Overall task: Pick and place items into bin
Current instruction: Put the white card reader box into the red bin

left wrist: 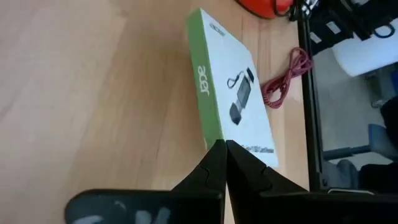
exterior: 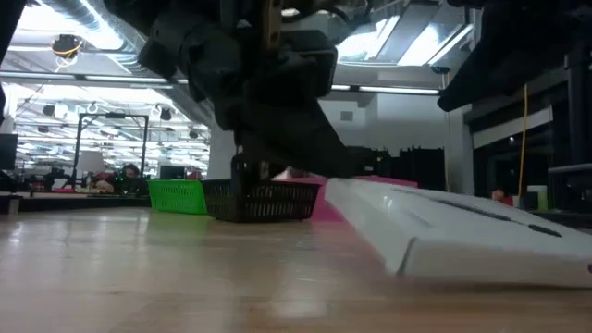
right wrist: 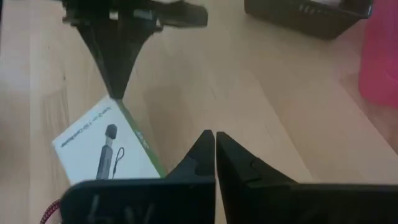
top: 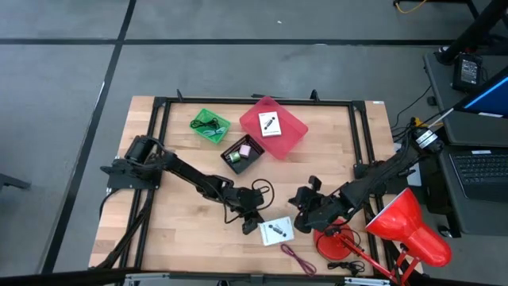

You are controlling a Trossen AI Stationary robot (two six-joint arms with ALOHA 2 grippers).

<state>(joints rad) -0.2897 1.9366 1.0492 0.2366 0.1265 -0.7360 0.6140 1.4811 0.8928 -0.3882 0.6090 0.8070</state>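
Observation:
A flat white box point(top: 276, 231) with a green side and a black printed mark is over the wood near the table's near edge; it also shows in the left wrist view point(left wrist: 239, 99) and the right wrist view point(right wrist: 99, 146). My left gripper point(top: 252, 222) is shut, its tips at the box's left corner. My right gripper point(top: 300, 199) is shut too and hangs just right of the box, touching nothing. A second white card point(top: 270, 125) lies in the pink bin point(top: 292, 139). The maroon cord point(top: 298, 258) lies loose on the table beside the box. My left gripper comes from above, pointing down, and its shut fingertips point(right wrist: 115, 93) meet the box's corner at the end of its green side point(left wrist: 214, 138). The box is held up off the table by that corner, tilted.
The black bin point(top: 242, 152) holds a pink cube and another small piece; the green bin point(top: 210, 125) holds a dark cord. The red desk lamp point(top: 405, 226) stands at the near right corner, close behind my right arm. A black frame runs round the table.

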